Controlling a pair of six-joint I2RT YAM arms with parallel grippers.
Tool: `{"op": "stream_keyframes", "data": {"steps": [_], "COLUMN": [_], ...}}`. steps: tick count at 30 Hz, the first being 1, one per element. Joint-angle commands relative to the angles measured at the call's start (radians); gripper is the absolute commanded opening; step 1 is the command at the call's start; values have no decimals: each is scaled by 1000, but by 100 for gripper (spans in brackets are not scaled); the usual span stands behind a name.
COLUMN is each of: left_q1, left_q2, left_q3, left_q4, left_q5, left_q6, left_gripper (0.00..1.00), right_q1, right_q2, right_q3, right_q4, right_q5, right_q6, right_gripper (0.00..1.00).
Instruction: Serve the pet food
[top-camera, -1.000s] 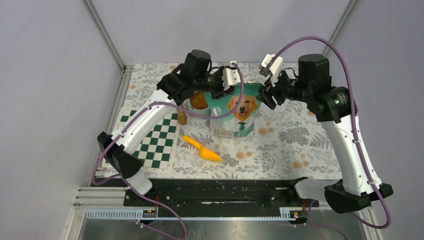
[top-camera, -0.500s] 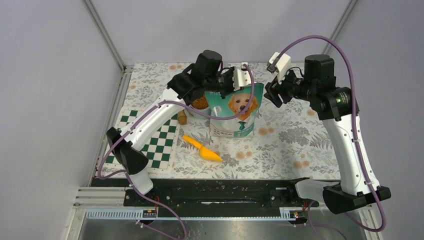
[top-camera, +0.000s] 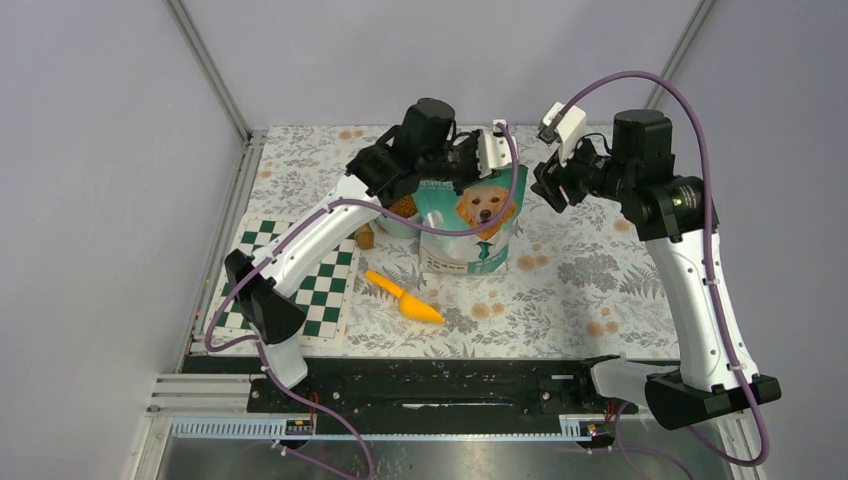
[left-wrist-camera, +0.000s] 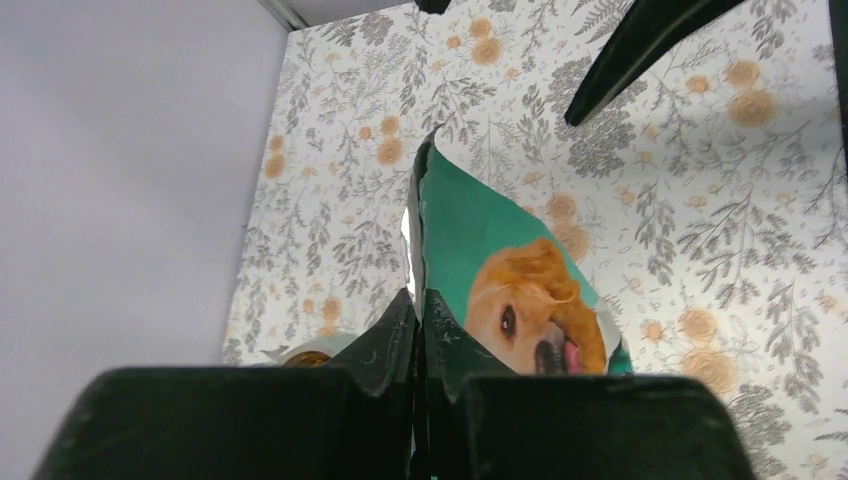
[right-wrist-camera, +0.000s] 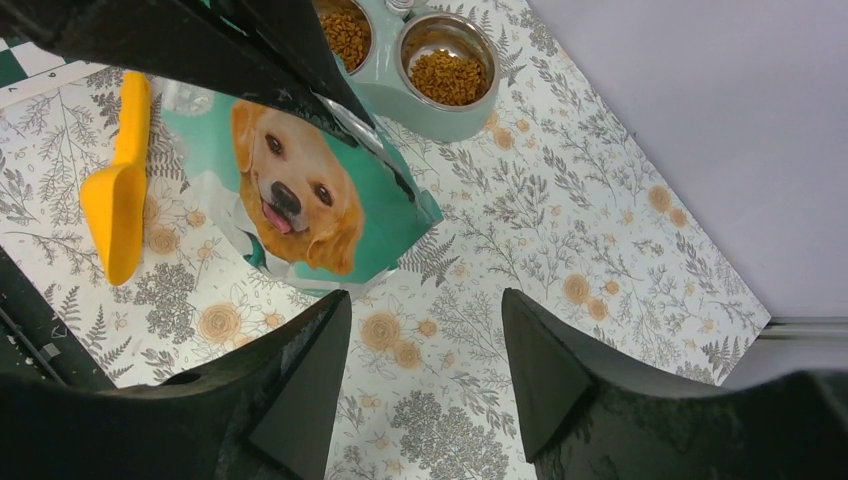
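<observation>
Left gripper (left-wrist-camera: 420, 340) clamps the top edge of the dog-print bag (right-wrist-camera: 300, 200), right gripper (right-wrist-camera: 425, 300) gapes empty just right of it, orange scoop (right-wrist-camera: 112, 205) lies nearest on the table (top-camera: 600, 280), pet food (right-wrist-camera: 447, 77) fills the feeder bowls (right-wrist-camera: 440, 120) behind the bag.

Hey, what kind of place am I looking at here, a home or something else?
Probably a robot test cell staged as a pet-feeding corner, not a home: bare grey panel walls, two white-and-black robot arms bolted to a black rail, a teal dog-print bag beside steel bowls of brown kibble.
</observation>
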Motion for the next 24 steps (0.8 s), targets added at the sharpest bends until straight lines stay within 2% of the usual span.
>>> {"op": "stream_keyframes", "data": {"steps": [1,5,7,8,10,11,12,14,15,18,19,21,22,23,24], "left_q1": [-14,-20,-23,-24,-27,-28,-30,-34,-35,-35,-35,-35,-35,-35,-35], "left_q2": [29,54,58,57,60,63,66,78,82,82,80,78,79,82,85], "left_q3": [62,109,105,97,83,82,82,91,94,93,93,93,93,94,96], "left_q4": [66,75,110,127,156,161,163,163,162,180,194,212,223,228,231], "left_q5": [19,39,58,68,81,89,99,95,88,82,83,106,123,141,159], "left_q6": [-15,-44,-76,-85,-101,-106,-107,-110,-113,-116,-125,-137,-146,-153,-156], "left_gripper": [0,1,31,38,43,42,37,2,0,0,4,30,39,40,22], "right_q1": [-15,-22,-25,-26,-28,-29,-31,-33,-34,-39,-41,-43,-44,-45,-45], "right_q2": [-33,-44,-46,-47,-52,-55,-57,-62,-68,-93,-97,-102,-104,-106,-107], "right_q3": [-16,-37,-39,-41,-45,-49,-51,-58,-66,-91,-94,-99,-98,-98,-98], "right_q4": [39,55,56,57,64,66,68,70,75,91,93,93,93,93,94], "right_q5": [-24,-24,-24,-26,-25,-24,-22,-20,-13,-3,-3,-2,-1,1,4], "right_q6": [8,14,14,16,17,17,18,16,16,12,12,12,12,12,12], "right_gripper": [64,64,64,64,64,64,64,64,64,65,65,65,65,65,65]}}
